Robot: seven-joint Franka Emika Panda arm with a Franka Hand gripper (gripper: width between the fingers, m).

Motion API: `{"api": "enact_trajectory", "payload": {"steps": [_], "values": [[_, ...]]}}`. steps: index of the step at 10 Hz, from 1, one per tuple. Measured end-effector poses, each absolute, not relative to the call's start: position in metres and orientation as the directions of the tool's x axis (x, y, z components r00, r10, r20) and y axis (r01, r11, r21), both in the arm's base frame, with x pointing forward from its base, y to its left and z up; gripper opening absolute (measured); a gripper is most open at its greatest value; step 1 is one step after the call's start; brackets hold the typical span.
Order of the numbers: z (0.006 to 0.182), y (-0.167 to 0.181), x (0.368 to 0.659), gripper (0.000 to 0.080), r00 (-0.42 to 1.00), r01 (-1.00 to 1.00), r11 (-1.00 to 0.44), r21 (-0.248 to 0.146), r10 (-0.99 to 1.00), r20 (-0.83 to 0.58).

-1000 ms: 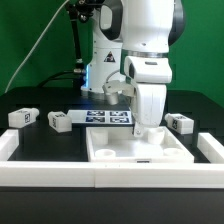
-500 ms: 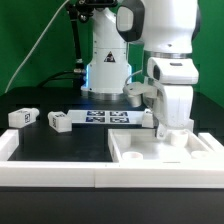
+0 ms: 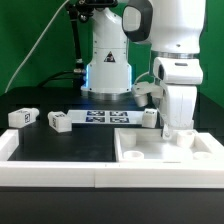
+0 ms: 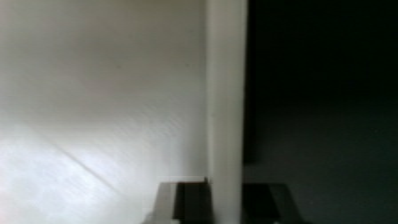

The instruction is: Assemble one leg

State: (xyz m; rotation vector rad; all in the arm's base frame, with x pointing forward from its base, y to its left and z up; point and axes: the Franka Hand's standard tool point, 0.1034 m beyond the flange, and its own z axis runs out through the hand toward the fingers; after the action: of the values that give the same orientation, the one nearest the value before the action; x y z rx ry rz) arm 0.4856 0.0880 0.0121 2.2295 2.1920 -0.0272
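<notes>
My gripper [image 3: 178, 131] is shut on the far rim of the large white square panel [image 3: 150, 152], which lies flat at the front of the table on the exterior view's right. In the wrist view the rim [image 4: 224, 100] runs between my dark fingers [image 4: 187, 203], with my gripper [image 4: 226, 203] astride it. Three legs show, small white posts with marker tags: two lie at the exterior view's left [image 3: 22, 117] [image 3: 60, 121], and one [image 3: 149, 117] lies just behind the panel, beside my gripper. A fourth leg is not visible.
The marker board [image 3: 105, 117] lies at mid-table in front of the robot's base [image 3: 108, 70]. A low white wall [image 3: 55, 170] borders the table's front edge, with short side pieces at both ends [image 3: 8, 143] [image 3: 212, 145].
My gripper has slid the panel along the table toward the exterior view's right, to the right side wall. The two legs at the left have not moved.
</notes>
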Motion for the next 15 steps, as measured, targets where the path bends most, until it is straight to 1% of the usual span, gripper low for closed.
{"api": "enact_trajectory", "payload": {"steps": [1,2,3,4,5,6,7,8,11,12,14,15], "values": [[0.012,0.088,0.486,0.0082,0.017,1.0,-0.017,-0.002,1.0,-0.023],[0.012,0.088,0.486,0.0272,0.017,1.0,-0.017,-0.002,1.0,-0.023],[0.012,0.088,0.486,0.0411,0.017,1.0,-0.018,-0.002,1.0,-0.023],[0.012,0.088,0.486,0.0411,0.017,1.0,-0.018,-0.002,1.0,-0.023],[0.012,0.088,0.486,0.0556,0.017,1.0,-0.018,-0.002,1.0,-0.023],[0.012,0.088,0.486,0.0556,0.017,1.0,-0.018,-0.002,1.0,-0.023],[0.012,0.088,0.486,0.0632,0.018,1.0,-0.018,-0.002,1.0,-0.023],[0.012,0.088,0.486,0.0646,0.018,1.0,-0.018,-0.002,1.0,-0.023],[0.013,0.088,0.486,0.0649,0.018,1.0,-0.018,-0.001,1.0,-0.023],[0.021,0.091,0.485,0.0649,0.034,0.999,-0.034,0.003,0.999,-0.029],[0.054,0.096,0.479,0.0649,0.052,0.998,-0.051,0.022,0.997,-0.054],[0.065,0.1,0.477,0.0649,0.093,0.995,-0.091,0.037,0.994,-0.054]]}}
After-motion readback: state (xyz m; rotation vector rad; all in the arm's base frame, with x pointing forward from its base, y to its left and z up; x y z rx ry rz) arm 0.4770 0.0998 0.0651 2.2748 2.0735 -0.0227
